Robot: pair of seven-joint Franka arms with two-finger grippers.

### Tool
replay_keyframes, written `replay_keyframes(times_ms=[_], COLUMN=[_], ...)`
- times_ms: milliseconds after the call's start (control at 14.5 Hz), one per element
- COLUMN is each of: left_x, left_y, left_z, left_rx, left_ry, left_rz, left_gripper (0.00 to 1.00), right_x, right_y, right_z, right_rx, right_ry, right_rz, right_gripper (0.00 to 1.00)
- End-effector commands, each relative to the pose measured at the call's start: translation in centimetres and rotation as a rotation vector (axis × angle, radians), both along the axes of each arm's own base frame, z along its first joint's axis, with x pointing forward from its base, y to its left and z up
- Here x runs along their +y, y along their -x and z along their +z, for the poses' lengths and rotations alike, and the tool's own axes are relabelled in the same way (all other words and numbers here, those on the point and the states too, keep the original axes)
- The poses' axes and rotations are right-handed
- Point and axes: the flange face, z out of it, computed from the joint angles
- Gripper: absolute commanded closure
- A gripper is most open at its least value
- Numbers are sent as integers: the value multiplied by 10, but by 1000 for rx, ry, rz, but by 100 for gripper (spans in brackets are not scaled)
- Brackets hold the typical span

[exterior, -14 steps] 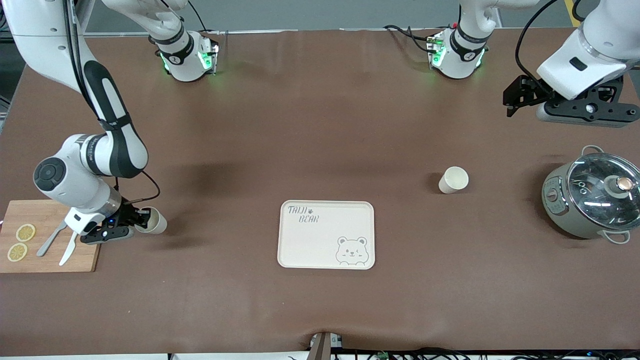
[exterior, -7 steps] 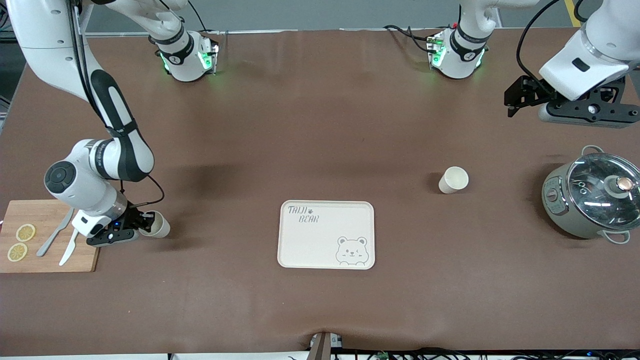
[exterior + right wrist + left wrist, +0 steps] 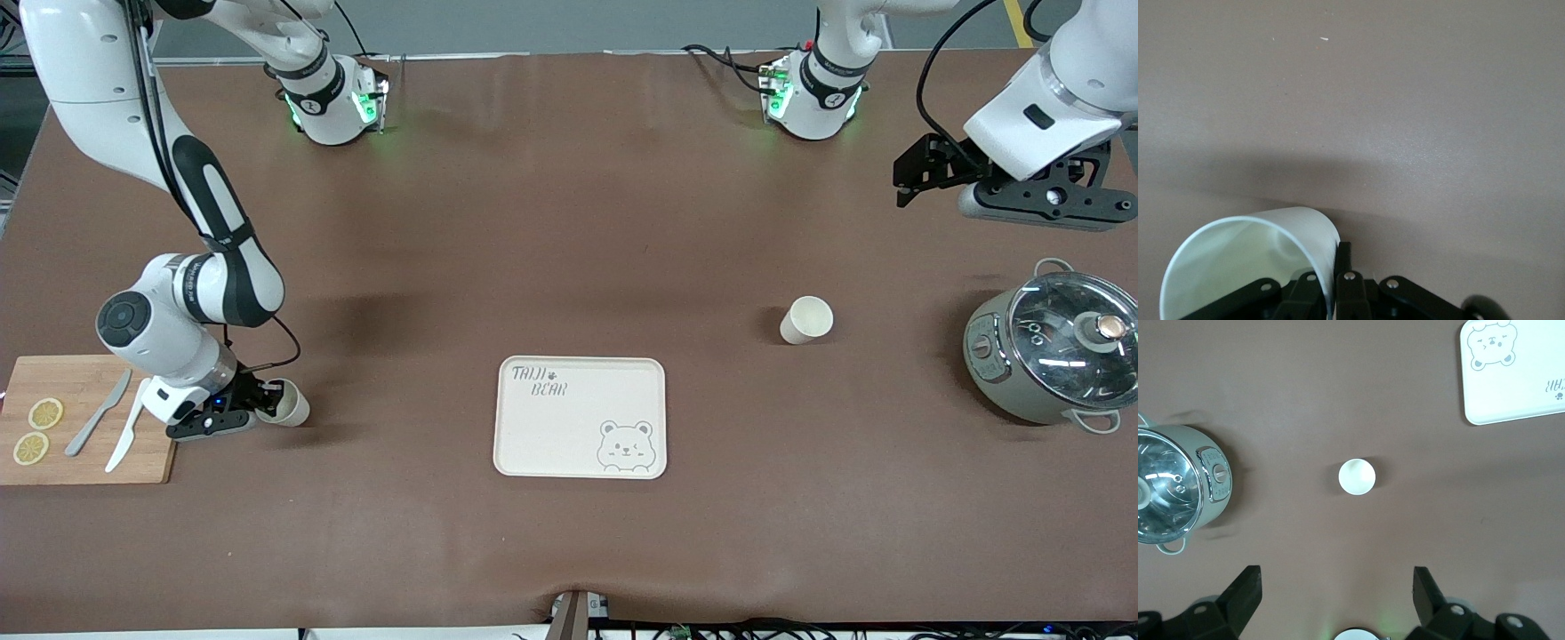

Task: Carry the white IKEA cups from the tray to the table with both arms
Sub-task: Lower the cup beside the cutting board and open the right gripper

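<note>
Right gripper (image 3: 263,407): jaws closed on the rim of a white cup (image 3: 291,403) beside the cutting board (image 3: 84,420). Left gripper (image 3: 911,178): jaws wide open, empty, above bare worktop (image 3: 569,222). Second white cup (image 3: 807,319) upright between bear tray (image 3: 580,417) and pot (image 3: 1049,347).

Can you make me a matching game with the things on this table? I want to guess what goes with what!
Things:
1. cup in the right gripper
2. tray
3. pot
4. lemon slices

Clues:
A. has a glass lid
B. lie on the wooden board
C. has a bear drawing
D. pinched at its rim

Pairs: 1-D, 2-C, 3-A, 4-B
</note>
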Motion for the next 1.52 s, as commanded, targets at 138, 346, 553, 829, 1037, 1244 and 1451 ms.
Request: replay_keyframes(times_ms=[138, 346, 553, 829, 1037, 1244, 1451], left_x=[3, 5, 7, 9, 9, 9, 10], left_y=[-2, -3, -3, -3, -3, -3, -4], left_z=[5, 4, 5, 3, 3, 2, 2], left_rx=[11, 12, 10, 14, 14, 17, 14], left_ry=[15, 15, 12, 11, 11, 11, 11], left_rz=[-13, -10, -6, -2, -2, -2, 0], left_gripper=[0, 0, 0, 0, 0, 0, 0], right_x=[1, 1, -1, -2, -11, -10, -4], right_y=[-2, -3, -6, -21, -32, -37, -26], right_z=[5, 6, 11, 46, 96, 151, 212], right_rx=[-16, -18, -21, 36, 95, 149, 214], right_ry=[-12, -11, -11, -24, -36, -49, -56], right_rz=[2, 5, 4, 9, 5, 6, 8], right_gripper=[0, 0, 0, 0, 0, 0, 0])
